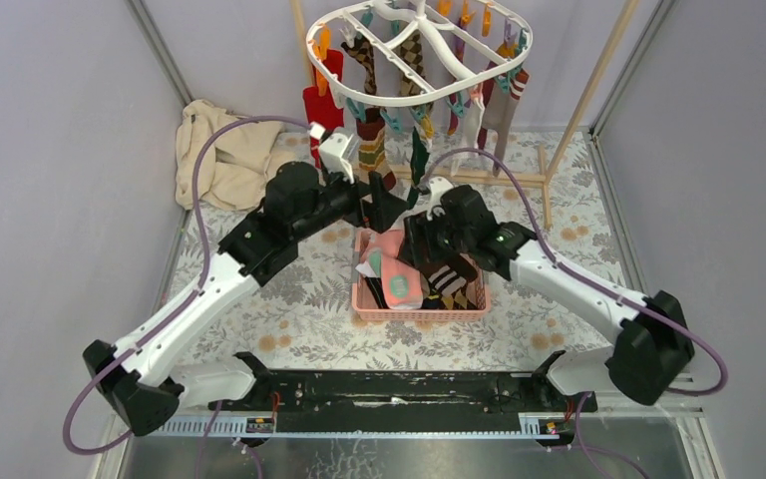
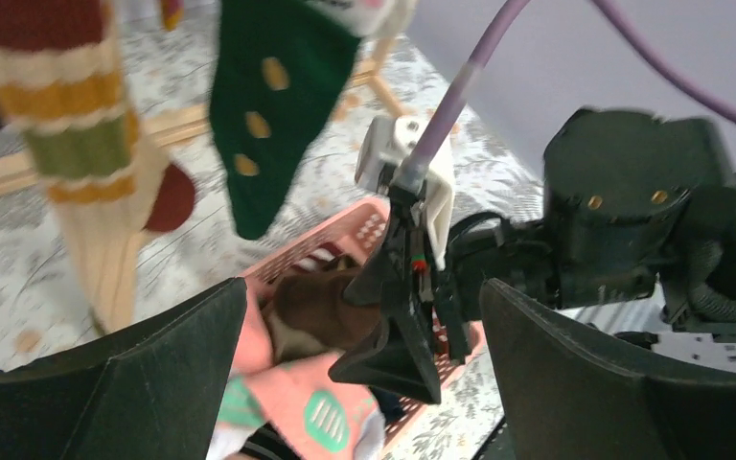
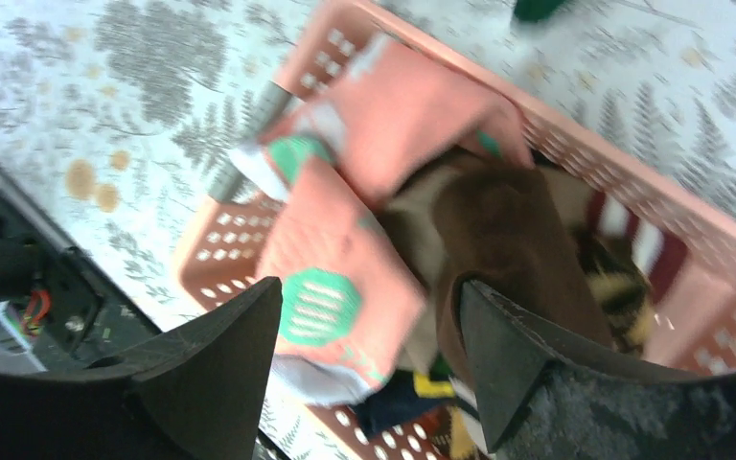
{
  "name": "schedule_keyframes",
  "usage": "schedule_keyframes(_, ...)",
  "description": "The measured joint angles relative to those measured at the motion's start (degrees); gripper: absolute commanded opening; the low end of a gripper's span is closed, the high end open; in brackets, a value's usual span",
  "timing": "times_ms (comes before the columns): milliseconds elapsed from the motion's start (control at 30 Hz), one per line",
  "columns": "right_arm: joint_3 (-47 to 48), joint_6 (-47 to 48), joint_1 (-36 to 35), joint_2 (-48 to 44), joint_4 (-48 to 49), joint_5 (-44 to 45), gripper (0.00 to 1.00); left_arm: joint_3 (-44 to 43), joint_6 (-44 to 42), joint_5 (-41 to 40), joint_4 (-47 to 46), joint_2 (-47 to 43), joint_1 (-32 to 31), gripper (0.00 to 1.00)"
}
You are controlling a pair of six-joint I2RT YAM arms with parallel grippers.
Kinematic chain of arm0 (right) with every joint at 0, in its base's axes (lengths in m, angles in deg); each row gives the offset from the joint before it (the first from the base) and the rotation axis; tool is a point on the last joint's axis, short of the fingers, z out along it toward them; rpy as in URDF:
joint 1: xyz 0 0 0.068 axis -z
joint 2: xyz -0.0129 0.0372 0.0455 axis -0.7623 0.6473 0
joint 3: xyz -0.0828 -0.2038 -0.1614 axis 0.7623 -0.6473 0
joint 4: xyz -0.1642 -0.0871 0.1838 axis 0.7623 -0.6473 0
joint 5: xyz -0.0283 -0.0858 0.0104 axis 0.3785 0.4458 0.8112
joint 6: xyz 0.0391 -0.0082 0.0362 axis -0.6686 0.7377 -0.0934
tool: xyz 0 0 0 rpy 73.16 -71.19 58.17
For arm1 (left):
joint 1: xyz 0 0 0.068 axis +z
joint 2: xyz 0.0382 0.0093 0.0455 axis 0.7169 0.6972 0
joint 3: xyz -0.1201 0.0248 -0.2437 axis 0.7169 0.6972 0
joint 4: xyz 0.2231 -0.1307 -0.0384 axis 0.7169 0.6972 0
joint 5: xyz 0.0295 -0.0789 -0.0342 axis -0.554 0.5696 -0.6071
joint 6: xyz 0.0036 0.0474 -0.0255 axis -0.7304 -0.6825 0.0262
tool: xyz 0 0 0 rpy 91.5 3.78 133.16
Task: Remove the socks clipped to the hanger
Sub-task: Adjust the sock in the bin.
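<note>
The white oval hanger (image 1: 414, 45) hangs at the back, with several socks (image 1: 371, 130) clipped round its rim. In the left wrist view a dark green dotted sock (image 2: 273, 105) and a striped sock (image 2: 77, 125) dangle above. My left gripper (image 1: 387, 205) (image 2: 364, 297) is open and empty at the basket's far edge, under the hanging socks. My right gripper (image 1: 421, 235) (image 3: 369, 287) is open over the basket. A brown sock (image 3: 503, 225) lies in the basket against its right finger (image 3: 517, 364), beside a pink sock (image 3: 345, 287) with green spots.
The pink slotted basket (image 1: 371, 309) at mid-table holds several loose socks. A beige cloth (image 1: 221, 150) lies at the back left. Wooden frame poles (image 1: 588, 90) stand behind, and the two grippers are close together.
</note>
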Motion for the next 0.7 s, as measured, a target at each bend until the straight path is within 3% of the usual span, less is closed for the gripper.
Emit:
schedule_keyframes(167,4.66,0.2,-0.28,9.33,4.63,-7.21,0.65,6.45,0.35,-8.5,3.04,-6.03,0.0,0.99)
schedule_keyframes(367,2.19,-0.46,-0.81,20.06,7.34,-7.56,0.63,11.74,1.6,-11.85,6.64,-10.51,-0.04,0.99)
schedule_keyframes(700,-10.49,-3.65,-0.98,11.15,10.51,0.02,0.67,15.5,3.08,-13.16,7.89,-14.25,-0.11,0.99)
